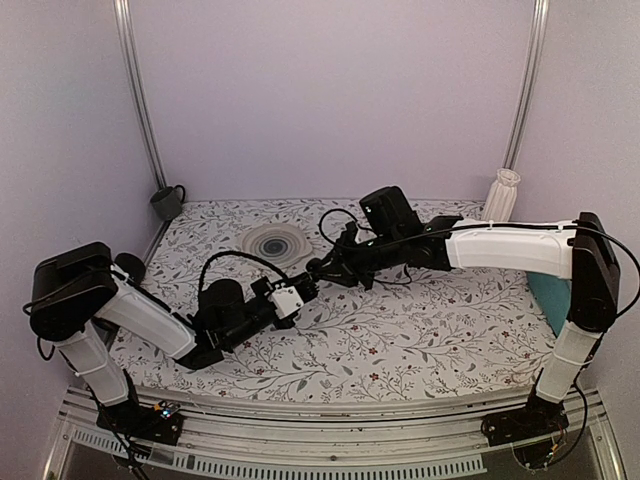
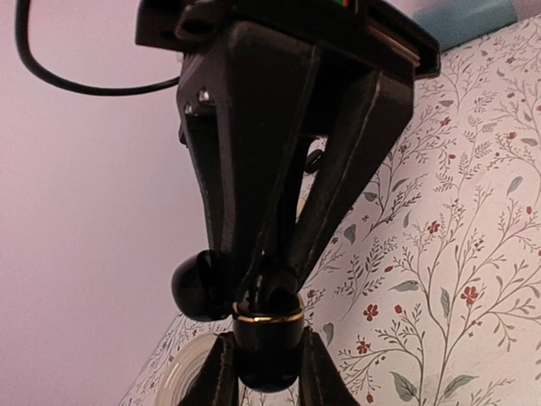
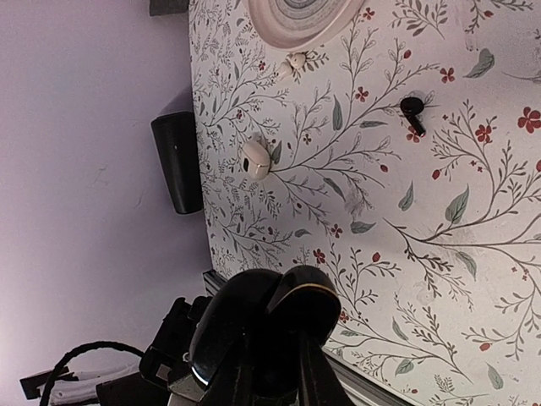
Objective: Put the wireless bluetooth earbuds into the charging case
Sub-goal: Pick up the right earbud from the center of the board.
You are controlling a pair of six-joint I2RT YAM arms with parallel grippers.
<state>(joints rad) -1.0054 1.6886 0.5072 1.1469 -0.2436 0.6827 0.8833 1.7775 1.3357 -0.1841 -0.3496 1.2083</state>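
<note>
The black charging case with a gold rim is held off the table between my left gripper's fingers, with its round lid swung open to the left. My right gripper comes down from above. Its fingertips are closed together at the case's mouth on a small dark lump that looks like an earbud. In the right wrist view the open case fills the bottom in front of my right gripper. A second black earbud lies on the flowered cloth. In the top view both grippers meet at the middle of the table.
A white oval case and a smaller white piece lie near a ringed plate. A grey cup stands at the back left and a white ridged bottle at the back right. A teal object sits by the right arm.
</note>
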